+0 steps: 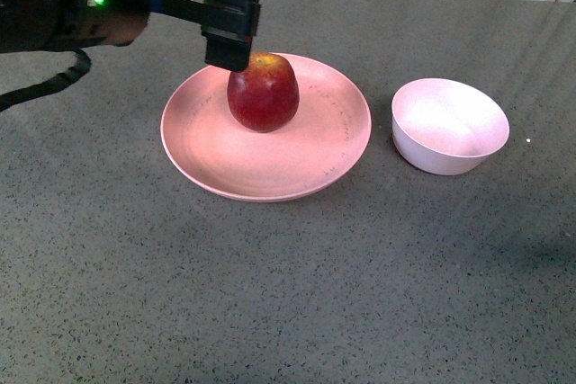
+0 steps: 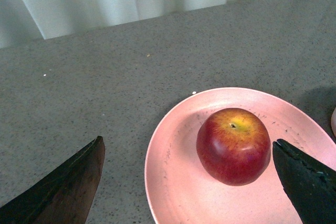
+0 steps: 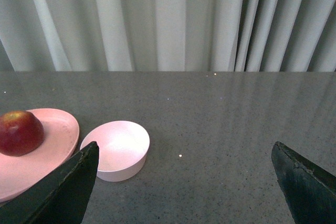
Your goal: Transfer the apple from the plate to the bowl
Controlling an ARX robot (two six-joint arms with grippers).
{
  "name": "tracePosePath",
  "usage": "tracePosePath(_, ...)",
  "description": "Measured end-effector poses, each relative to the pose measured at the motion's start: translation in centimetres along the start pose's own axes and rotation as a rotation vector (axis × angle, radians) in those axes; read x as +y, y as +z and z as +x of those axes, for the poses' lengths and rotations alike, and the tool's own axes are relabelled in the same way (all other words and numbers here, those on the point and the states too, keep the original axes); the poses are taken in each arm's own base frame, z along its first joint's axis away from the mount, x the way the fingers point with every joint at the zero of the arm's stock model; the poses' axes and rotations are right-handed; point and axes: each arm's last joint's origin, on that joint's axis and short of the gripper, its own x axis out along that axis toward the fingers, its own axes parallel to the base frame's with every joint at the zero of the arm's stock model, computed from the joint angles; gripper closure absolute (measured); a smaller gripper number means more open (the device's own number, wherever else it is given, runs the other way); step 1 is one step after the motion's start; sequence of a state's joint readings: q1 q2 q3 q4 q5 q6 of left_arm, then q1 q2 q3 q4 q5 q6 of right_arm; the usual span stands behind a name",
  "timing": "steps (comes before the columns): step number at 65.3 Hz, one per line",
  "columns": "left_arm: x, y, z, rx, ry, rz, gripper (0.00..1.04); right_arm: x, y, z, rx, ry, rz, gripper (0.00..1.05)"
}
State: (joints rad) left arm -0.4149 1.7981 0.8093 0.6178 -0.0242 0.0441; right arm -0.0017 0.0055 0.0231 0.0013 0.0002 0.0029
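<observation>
Front, left-wrist and right-wrist views of a dark grey speckled counter (image 1: pixel 288 294) backed by a pale pleated curtain (image 3: pixel 157 19) along its far edge.

The round, glossy dark-red apple (image 1: pixel 263 93), with a yellowish patch around its stem dimple, rests upright on the wide, shallow pink plate (image 1: pixel 216 161), in the half of the plate nearer the far edge. The plate lies midway between the counter's left and right edges, closer to the far edge than to the near one. The small, deep, pale pinkish-white bowl (image 1: pixel 441 161) stands towards the right edge, near the plate but apart from it, and holds nothing.

The black left gripper (image 1: pixel 229 53) reaches in from the far left corner and hangs over the far rim of the plate, just behind the apple. Its fingers (image 2: pixel 307 182) are spread wide: one tip sits just beside the apple, the other lies off the plate, above bare counter.

The right gripper (image 3: pixel 185 145) is shown by its wrist view only. Its dark fingers (image 3: pixel 68 187) are likewise wide apart, with nothing between them, over bare counter beside the bowl.
</observation>
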Motion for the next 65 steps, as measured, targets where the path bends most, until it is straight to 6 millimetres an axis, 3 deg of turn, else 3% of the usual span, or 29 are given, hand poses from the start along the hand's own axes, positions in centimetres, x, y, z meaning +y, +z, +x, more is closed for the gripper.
tracePosePath(36, -3.1, -0.9, 5.1, 0.075, -0.075, 0.019, 0.09, 0.0, 0.0, 0.0, 0.000, 0.000, 0.000, 0.09)
tracePosePath(65, -3.3, -1.6, 7.9, 0.132, -0.067, -0.023, 0.09, 0.0, 0.0, 0.0, 0.000, 0.000, 0.000, 0.09)
